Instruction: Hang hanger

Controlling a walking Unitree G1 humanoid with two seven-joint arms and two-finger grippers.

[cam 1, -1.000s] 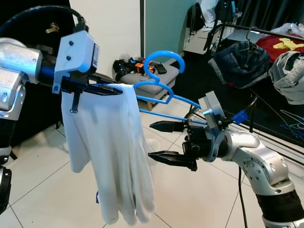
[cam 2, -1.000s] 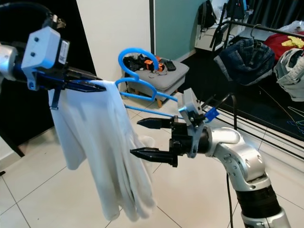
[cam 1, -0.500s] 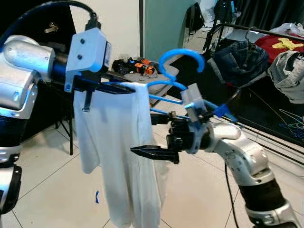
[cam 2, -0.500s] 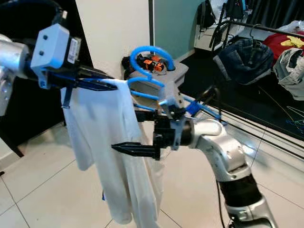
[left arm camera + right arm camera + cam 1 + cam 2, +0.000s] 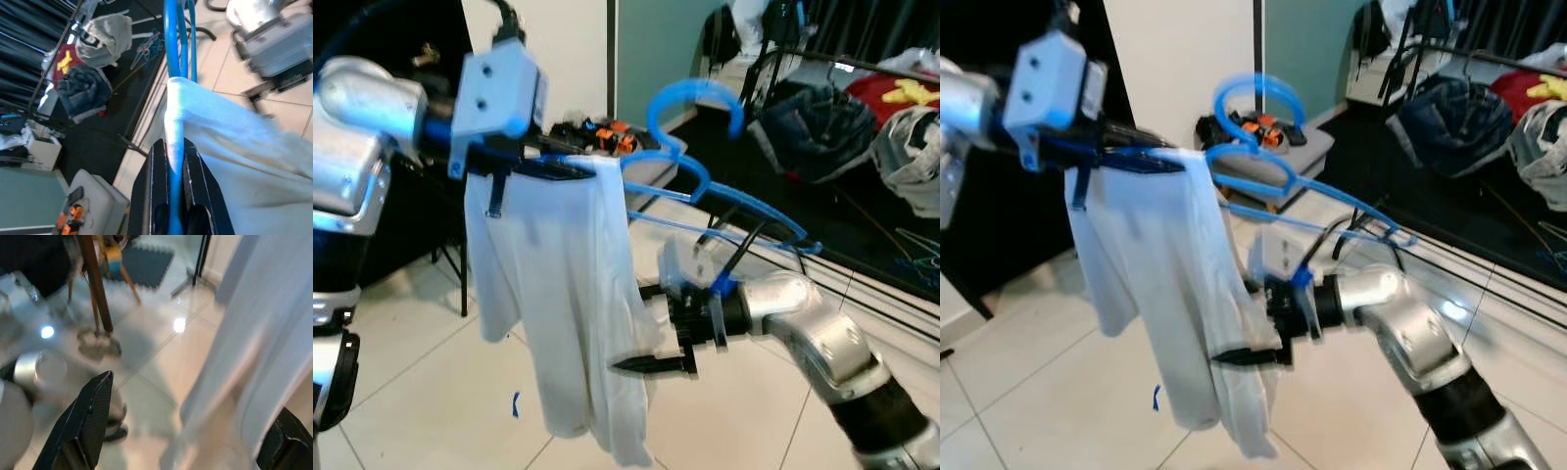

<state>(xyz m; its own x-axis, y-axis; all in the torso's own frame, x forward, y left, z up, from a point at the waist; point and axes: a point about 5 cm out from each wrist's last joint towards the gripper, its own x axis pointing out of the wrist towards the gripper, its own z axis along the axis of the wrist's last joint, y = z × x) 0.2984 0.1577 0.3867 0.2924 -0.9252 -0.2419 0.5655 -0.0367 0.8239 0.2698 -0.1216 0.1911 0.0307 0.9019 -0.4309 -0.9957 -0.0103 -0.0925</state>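
left gripper [image 5: 168, 193]: pinching your blue hanger [image 5: 724, 201], white garment [image 5: 563, 294] draped.
right gripper [image 5: 651, 328]: fingers spread, has dropped lower against the garment.
meaning: hanging not started.

The setting was a lived-in home room. Pale glossy floor tiles [image 5: 401, 372] covered the ground. A black metal clothes rail [image 5: 822, 61] carried a dark denim garment [image 5: 808, 117]. A grey padded stool [image 5: 1295, 152] held small items beside a white wall [image 5: 558, 59].
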